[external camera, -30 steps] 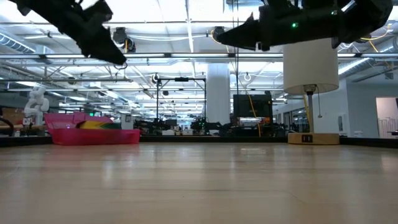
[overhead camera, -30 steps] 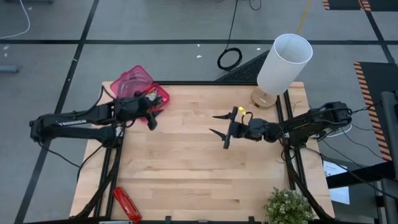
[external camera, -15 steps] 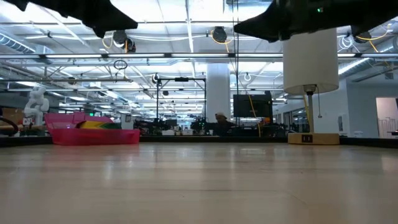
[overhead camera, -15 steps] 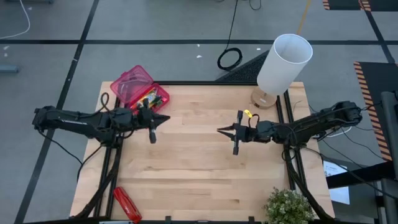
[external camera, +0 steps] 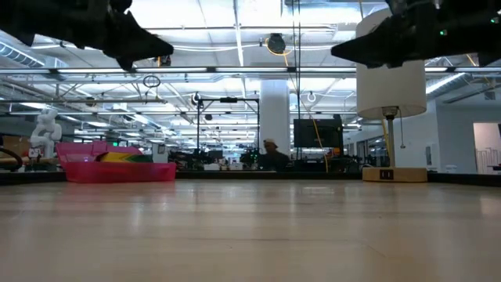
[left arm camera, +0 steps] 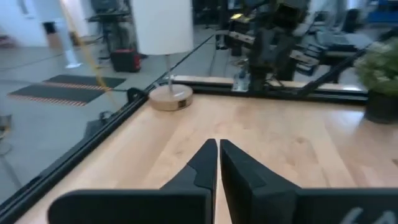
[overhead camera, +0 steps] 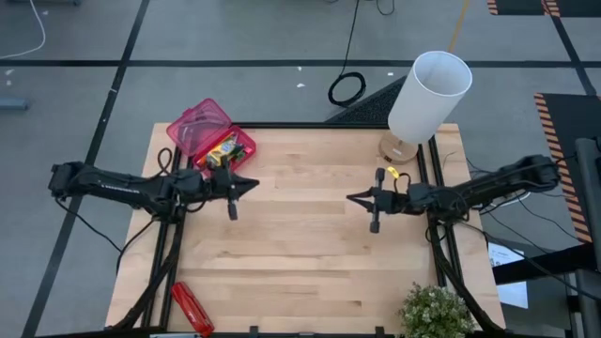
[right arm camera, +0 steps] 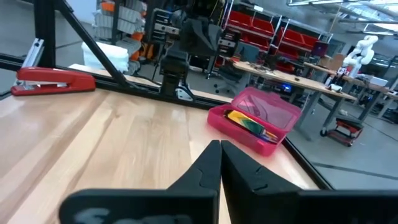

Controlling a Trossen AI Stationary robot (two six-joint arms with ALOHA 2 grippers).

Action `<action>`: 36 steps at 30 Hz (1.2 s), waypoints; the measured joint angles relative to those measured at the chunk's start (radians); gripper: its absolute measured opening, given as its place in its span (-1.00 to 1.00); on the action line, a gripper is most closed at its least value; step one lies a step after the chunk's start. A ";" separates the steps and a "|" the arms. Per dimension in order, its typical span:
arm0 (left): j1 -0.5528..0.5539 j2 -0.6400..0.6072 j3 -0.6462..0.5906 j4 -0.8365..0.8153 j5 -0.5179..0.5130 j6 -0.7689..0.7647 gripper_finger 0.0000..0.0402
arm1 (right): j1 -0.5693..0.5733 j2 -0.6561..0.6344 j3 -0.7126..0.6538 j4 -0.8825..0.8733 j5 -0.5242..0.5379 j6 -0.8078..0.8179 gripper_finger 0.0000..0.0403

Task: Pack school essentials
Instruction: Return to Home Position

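**Four Views Covering One Table**

Looking straight down from overhead on the whole pale wooden table [overhead camera: 300, 235]. Sitting level at the tabletop, facing the room behind. Riding each wrist, looking close past closed dark fingers across the wood toward the opposite arm. Sharing the open pink plastic case [right arm camera: 258, 121] and white cylindrical lamp [left arm camera: 163, 28].

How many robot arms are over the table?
2. The left arm reaches in from the table's left side, its end effector near the pink pencil case. The right arm reaches in from the right, its end effector near the lamp.
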 joint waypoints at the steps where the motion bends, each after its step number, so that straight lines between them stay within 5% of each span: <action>1: 0.000 0.005 -0.011 0.025 0.016 0.009 -0.90 | 0.000 -0.017 -0.014 0.000 0.000 0.001 -0.98; 10: 0.000 0.006 -0.164 0.279 0.130 0.088 -0.95 | 0.000 -0.086 -0.117 -0.002 -0.003 0.041 -0.98; 26: 0.000 0.005 -0.337 0.466 0.165 0.051 -0.95 | 0.003 -0.102 -0.277 0.204 -0.003 0.041 -1.00; 36: -0.001 -0.029 -0.365 0.484 0.261 0.079 -0.97 | 0.003 -0.169 -0.285 0.169 -0.003 0.008 -1.00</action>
